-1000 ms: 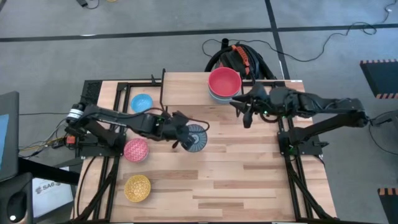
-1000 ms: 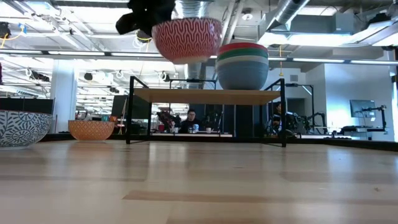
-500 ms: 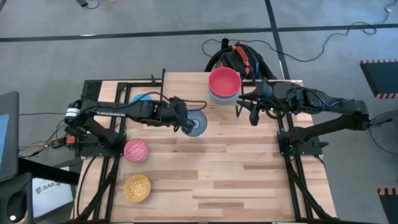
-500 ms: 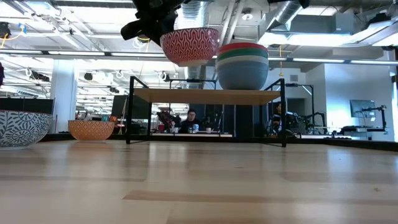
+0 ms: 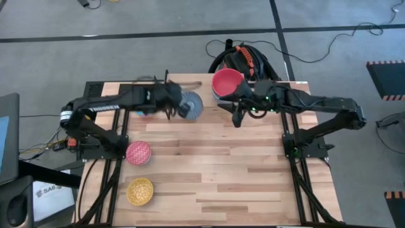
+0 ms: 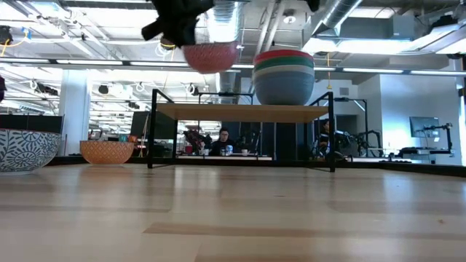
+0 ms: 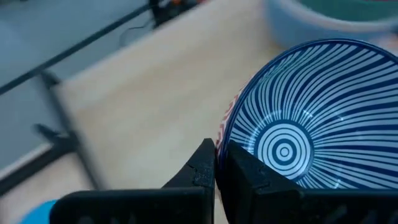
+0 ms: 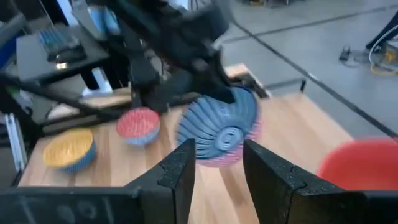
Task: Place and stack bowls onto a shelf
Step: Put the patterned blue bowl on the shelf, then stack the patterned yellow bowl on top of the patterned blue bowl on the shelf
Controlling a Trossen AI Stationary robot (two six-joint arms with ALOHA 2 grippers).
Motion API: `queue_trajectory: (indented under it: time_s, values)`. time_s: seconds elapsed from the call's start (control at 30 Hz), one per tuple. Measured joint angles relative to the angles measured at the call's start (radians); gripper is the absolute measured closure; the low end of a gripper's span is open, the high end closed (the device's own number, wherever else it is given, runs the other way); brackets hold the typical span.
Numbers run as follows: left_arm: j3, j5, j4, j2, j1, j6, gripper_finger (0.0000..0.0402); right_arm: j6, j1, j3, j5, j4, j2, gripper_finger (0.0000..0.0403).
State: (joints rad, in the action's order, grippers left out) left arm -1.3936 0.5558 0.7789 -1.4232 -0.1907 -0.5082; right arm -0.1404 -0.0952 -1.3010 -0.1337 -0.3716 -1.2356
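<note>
High view | left tool point(image 5: 172, 106) clamped on patterned bowl point(image 5: 190, 106) rim, above shelf point(image 6: 244, 111) | right tool point(image 5: 238, 113) parted, empty

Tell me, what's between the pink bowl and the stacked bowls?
In the high view, the left gripper holding the blue-patterned bowl sits between pink bowl and stack.

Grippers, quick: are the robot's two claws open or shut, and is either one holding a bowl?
Left gripper: shut on the blue-white patterned bowl.
Right gripper: open, holding nothing.
</note>
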Motion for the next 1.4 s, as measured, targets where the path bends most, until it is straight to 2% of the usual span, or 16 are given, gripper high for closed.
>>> queue_trajectory:
  time_s: [0.1, 0.27, 0.4, 0.53, 0.8, 0.97, 1.07, 1.23, 1.4]
  values:
    - [0.0, -0.037, -0.004, 0.009, -0.119, 0.058, 0.0401, -0.001, 0.0, -0.059, -0.002, -0.014, -0.036, 0.024]
    - [0.001, -0.187, -0.036, -0.019, -0.293, 0.149, 0.0401, -0.007, 0.001, -0.13, -0.052, -0.063, -0.087, 0.024]
    - [0.001, -0.264, -0.035, -0.037, -0.389, 0.184, 0.0401, -0.055, 0.0, -0.157, -0.084, -0.114, -0.111, 0.024]
    - [0.002, -0.273, -0.038, -0.06, -0.442, 0.203, 0.0393, -0.101, 0.001, -0.151, -0.085, -0.133, -0.113, 0.024]
    - [0.002, -0.343, -0.135, -0.15, -0.467, 0.229, 0.0385, -0.122, -0.008, -0.151, -0.101, -0.138, -0.113, 0.024]
    - [0.001, -0.347, -0.127, -0.151, -0.467, 0.213, 0.0372, -0.124, -0.013, -0.151, -0.101, -0.17, -0.113, 0.024]
    - [0.001, -0.354, -0.134, -0.119, -0.467, 0.201, 0.0343, -0.112, -0.017, -0.151, -0.091, -0.179, -0.113, 0.024]
    - [0.001, -0.363, -0.151, -0.018, -0.454, 0.148, 0.0267, -0.066, -0.032, -0.151, -0.035, -0.202, -0.116, 0.024]
    - [0.001, -0.345, -0.137, 0.106, -0.368, 0.122, 0.0204, -0.034, -0.028, -0.148, 0.055, -0.208, -0.162, 0.024]
